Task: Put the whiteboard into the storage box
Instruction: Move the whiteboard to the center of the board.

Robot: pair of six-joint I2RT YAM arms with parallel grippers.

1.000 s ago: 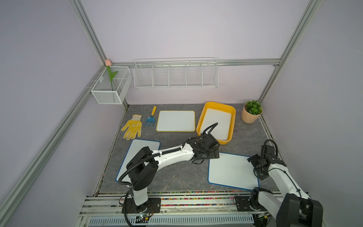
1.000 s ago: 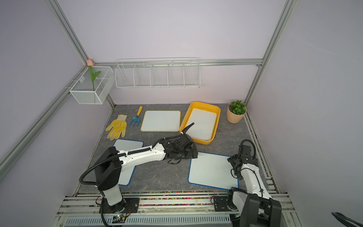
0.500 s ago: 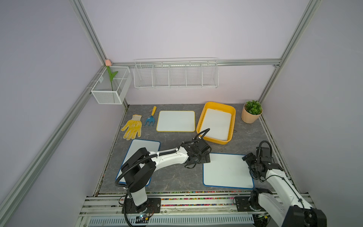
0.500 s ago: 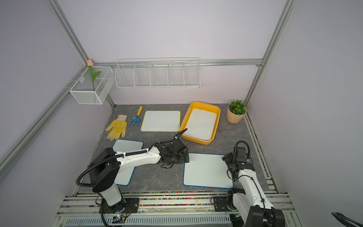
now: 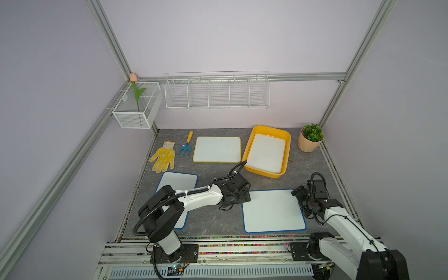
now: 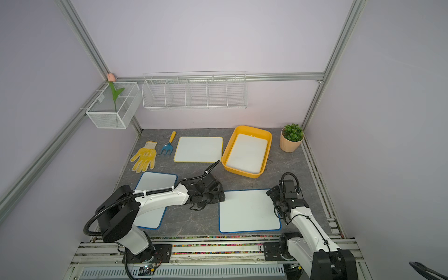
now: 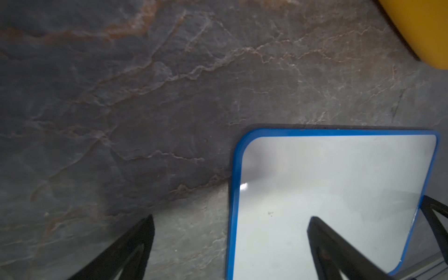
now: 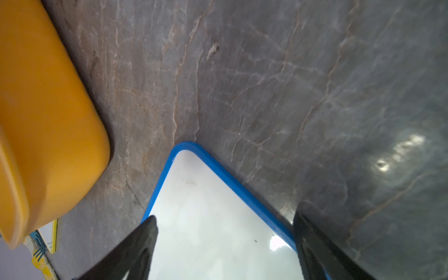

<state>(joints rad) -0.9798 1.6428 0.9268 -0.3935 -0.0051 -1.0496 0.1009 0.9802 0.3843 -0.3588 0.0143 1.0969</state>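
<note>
Now, left gripper [image 7: 231, 218]: mine, wide, empty, straddling board [image 7: 339, 181] edge at one far corner.
right gripper [image 8: 225, 217]: wide, empty, over other far corner.
board: flat on table [image 5: 213, 218], near box [image 5: 247, 155], not inside.
box: holds second board [image 5: 266, 152].

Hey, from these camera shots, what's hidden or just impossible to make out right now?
Both top views: blue-framed whiteboard beside the glove, partly hidden under the left arm.
Both top views: stored whiteboard inside the storage box, frame too small to see, shadowed by the walls.
Wrist views: left gripper and right gripper, both open; whether fingers touch the near whiteboard is unclear, no height shown.
</note>
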